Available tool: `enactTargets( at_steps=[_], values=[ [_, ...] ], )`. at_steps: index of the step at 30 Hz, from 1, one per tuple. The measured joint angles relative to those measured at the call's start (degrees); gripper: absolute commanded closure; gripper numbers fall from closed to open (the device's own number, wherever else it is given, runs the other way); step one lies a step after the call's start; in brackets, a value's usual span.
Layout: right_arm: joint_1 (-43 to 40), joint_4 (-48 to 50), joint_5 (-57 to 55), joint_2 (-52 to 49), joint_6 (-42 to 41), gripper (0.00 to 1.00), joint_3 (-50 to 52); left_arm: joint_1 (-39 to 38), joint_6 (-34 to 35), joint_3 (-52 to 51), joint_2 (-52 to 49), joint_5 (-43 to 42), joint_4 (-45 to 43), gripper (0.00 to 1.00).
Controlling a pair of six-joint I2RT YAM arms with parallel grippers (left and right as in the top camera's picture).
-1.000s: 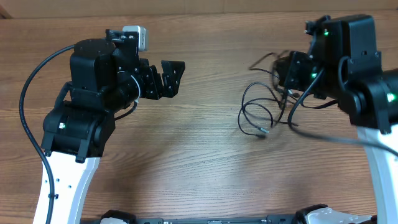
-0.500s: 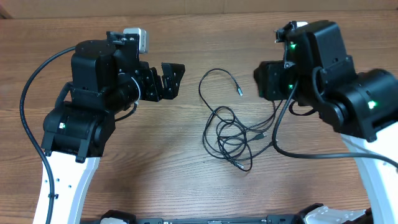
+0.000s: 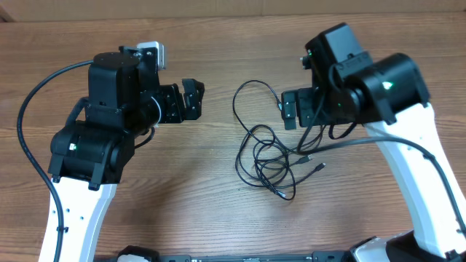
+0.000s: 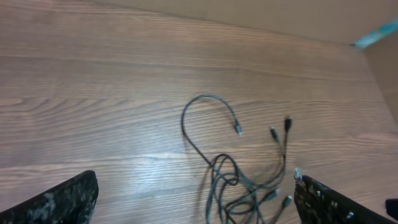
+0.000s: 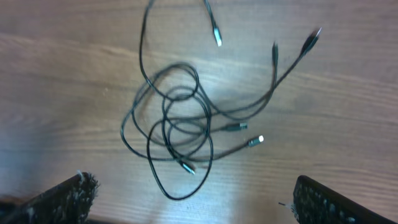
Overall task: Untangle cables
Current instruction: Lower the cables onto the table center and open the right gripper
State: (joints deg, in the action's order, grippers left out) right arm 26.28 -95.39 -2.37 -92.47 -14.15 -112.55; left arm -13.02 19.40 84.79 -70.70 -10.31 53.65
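Lying loose on the wooden tabletop [image 3: 207, 185], the cables [image 3: 269, 156] are sitting as one tangled bunch between the two arms, nearer the right one, with nothing touching them. A second ago they were bunched far out to the right, beneath the right gripper [image 3: 291, 109], which was then nearly shut; since then the bunch has travelled toward the middle and spread into overlapping loops. One long strand is arching up and away from the tangle toward the far edge, and several plug ends [image 5: 255, 141] are fanning out on the right side of the bunch. The right gripper is now standing with its jaws wide apart, holding nothing, hovering just beside the upper right part of the bunch; its wrist view is looking straight down on the loops, with both fingers [image 5: 62, 199] framing them at the lower corners. The left gripper [image 3: 191, 98] is also gaping wide and empty, well apart from the cables on their left, and it has barely shifted over the last second, sitting only slightly lower and turned a little.
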Motion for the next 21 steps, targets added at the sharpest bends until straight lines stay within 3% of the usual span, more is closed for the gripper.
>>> enactTargets(
  at_steps=[10, 17, 21],
  values=[
    [0.8, 14.3, 7.2, -0.8, 2.4, 0.00, 25.2, 0.0, 0.0, 0.0, 0.0, 4.3, 0.8, 0.00],
    [6.9, 26.7, 14.1, -1.3, 3.7, 0.00, 41.6, 0.0, 0.0, 0.0, -0.3, 5.3, 1.1, 0.00],
    [9.9, 32.3, 16.1, -1.3, 2.4, 0.17, 47.5, 0.9, 0.0, 0.0, -2.2, 5.5, 1.3, 0.00]
  ],
)
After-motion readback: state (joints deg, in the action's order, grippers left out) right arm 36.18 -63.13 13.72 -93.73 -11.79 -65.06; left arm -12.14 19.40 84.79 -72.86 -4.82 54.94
